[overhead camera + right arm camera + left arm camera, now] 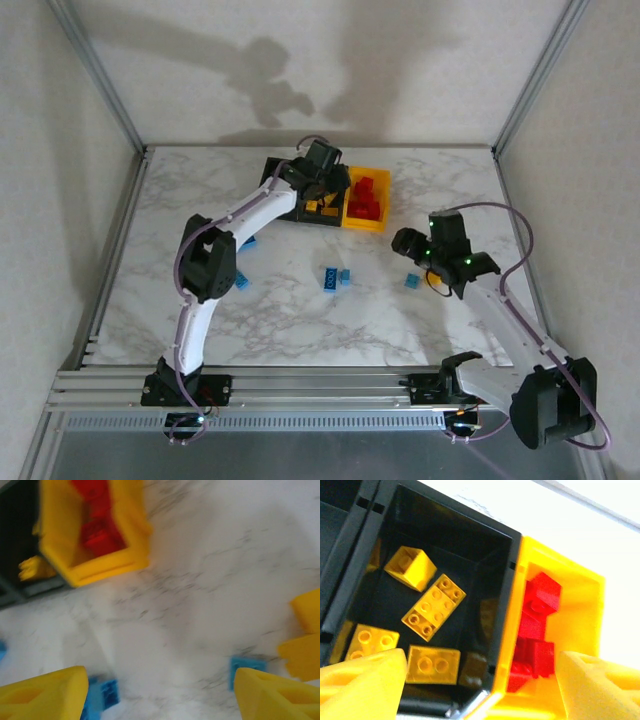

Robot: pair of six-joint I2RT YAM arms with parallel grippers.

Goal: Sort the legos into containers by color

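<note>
Hovering over the middle black bin (465,535), the left tool (322,172) is spread wide and empty; its yellow fingers (365,685) sit at the two lower corners of the wrist view.

- Middle black bin: several yellow bricks (434,607) lie loose on its floor, at least four, one of them tilted on an edge.
- Yellow bin (580,610): touches the black bin's right wall and holds a heap of red bricks (540,600).
- Second black bin (340,520): stands on the left of the row; its contents cannot be told.
- The row of bins stands at the far middle of the marble bench (450,190).

Right tool (408,243): above the bench, right of centre, near side of the yellow bin. It is released, fingers well apart, with nothing between them.

Blue bricks (329,279): five lie on the bench. Two touch at centre, two lie apart by the left arm, and one single brick (412,281) lies just near of the right tool.
</note>
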